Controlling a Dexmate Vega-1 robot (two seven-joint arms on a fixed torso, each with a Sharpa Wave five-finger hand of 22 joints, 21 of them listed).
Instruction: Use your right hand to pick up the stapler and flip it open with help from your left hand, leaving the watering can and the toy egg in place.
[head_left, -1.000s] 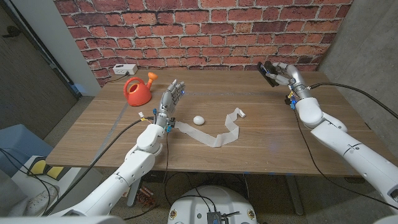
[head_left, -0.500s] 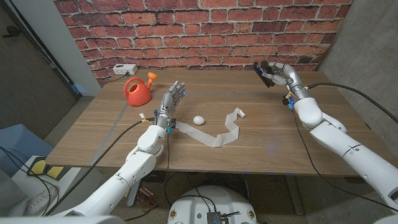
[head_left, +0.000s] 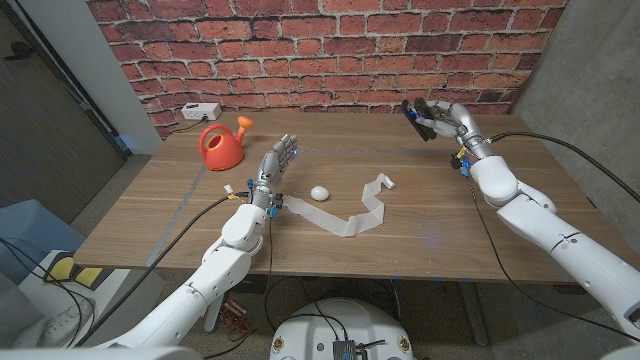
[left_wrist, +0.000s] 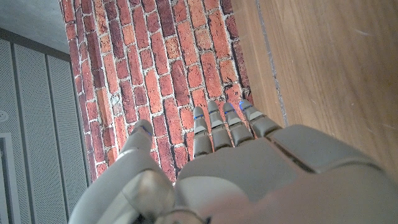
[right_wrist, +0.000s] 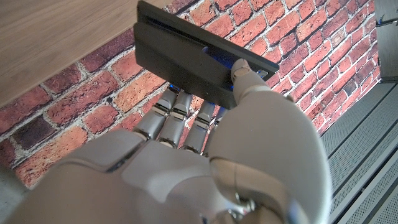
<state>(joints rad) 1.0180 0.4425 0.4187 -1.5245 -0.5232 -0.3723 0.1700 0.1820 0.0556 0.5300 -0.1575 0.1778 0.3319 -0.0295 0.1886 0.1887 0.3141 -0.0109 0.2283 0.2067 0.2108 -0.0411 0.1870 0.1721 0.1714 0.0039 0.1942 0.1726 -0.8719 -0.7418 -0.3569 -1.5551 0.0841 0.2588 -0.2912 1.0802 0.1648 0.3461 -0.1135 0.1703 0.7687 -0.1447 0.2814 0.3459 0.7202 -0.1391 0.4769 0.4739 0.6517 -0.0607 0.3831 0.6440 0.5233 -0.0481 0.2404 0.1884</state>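
Observation:
My right hand (head_left: 450, 122) grips the black stapler (head_left: 415, 116) and holds it lifted above the table's far right corner, in front of the brick wall. In the right wrist view the stapler (right_wrist: 186, 56) is a dark flat bar pinched between the thumb and the fingers (right_wrist: 180, 118) of my right hand (right_wrist: 205, 168). My left hand (head_left: 277, 160) is raised at mid-left with fingers straight and apart, holding nothing; the left wrist view shows its palm (left_wrist: 249, 168). The orange watering can (head_left: 221, 145) stands at the far left. The white toy egg (head_left: 320, 192) lies just right of my left hand.
A white paper strip (head_left: 350, 215) snakes across the table's middle, from my left wrist to right of the egg. A white power strip (head_left: 201, 111) sits at the table's (head_left: 450, 240) back left corner. The brick wall runs close behind the far edge.
My right hand has carried the stapler a little to the left and up along the far edge. My left hand has stayed almost where it was.

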